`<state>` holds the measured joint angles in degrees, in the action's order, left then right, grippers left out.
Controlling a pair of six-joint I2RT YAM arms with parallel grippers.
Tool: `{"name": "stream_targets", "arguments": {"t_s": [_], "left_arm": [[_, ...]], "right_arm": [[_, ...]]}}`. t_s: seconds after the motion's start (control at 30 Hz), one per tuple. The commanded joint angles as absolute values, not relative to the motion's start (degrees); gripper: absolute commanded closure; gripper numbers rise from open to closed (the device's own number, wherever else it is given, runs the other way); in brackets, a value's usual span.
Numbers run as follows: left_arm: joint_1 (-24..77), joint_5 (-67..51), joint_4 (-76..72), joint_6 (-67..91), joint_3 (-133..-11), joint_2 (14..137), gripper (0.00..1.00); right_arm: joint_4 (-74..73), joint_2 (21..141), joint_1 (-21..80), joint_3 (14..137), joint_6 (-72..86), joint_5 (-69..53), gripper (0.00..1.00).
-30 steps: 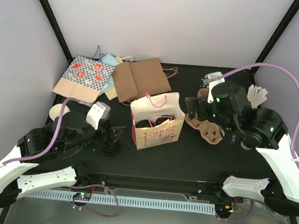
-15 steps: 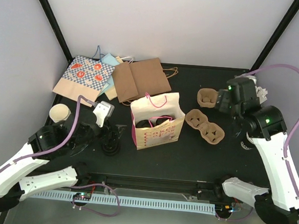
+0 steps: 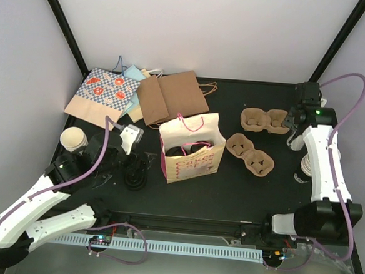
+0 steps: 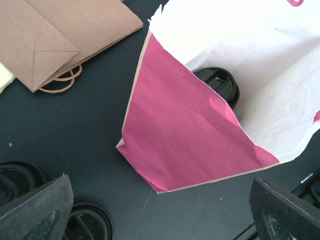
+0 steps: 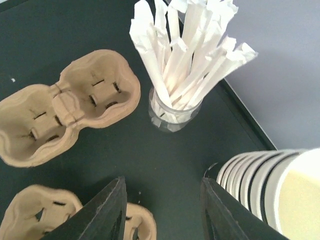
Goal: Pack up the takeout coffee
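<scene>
Lid showing, the takeout coffee (image 4: 220, 85) sits down inside the pink-and-white paper bag (image 4: 185, 135), which stands upright mid-table (image 3: 222, 193). Left tool (image 4: 160, 181) hangs wide by the bag's pink side, holding nothing. Right tool (image 5: 162, 182), partly apart with nothing gripped, hovers far right above the jar of wrapped straws (image 5: 175, 112), near a pulp cup carrier (image 5: 75, 112).

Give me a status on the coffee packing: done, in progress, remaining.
Done: at least one lidded cup stands inside the open bag. In hand: nothing; the left gripper hangs open above the bag, the right gripper open over the glass of wrapped straws. Left: no capped cup shows outside the bag, so perhaps only straws or closing up.
</scene>
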<state>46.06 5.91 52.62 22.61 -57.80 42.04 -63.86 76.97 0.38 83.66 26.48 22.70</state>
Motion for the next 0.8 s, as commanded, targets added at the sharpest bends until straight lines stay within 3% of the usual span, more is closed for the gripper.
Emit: {"name": "stream_targets", "arguments": {"t_s": [0.0,0.27,0.77], "left_arm": [[45.0,-0.35,47.05,22.06,-56.3,42.32,0.01],[44.75,-1.72,41.31,22.94,-53.48,41.26,0.01],[41.66,-0.67,42.64,17.77,-55.1,42.33,0.01]], "right_arm": [[-59.02,80.07,-1.83,85.88,25.73,22.25,0.56],[-56.19,87.07,-2.03,89.31,28.63,23.88,0.63],[-55.57,98.65,-2.16,95.65,28.95,33.17,0.59]]}}
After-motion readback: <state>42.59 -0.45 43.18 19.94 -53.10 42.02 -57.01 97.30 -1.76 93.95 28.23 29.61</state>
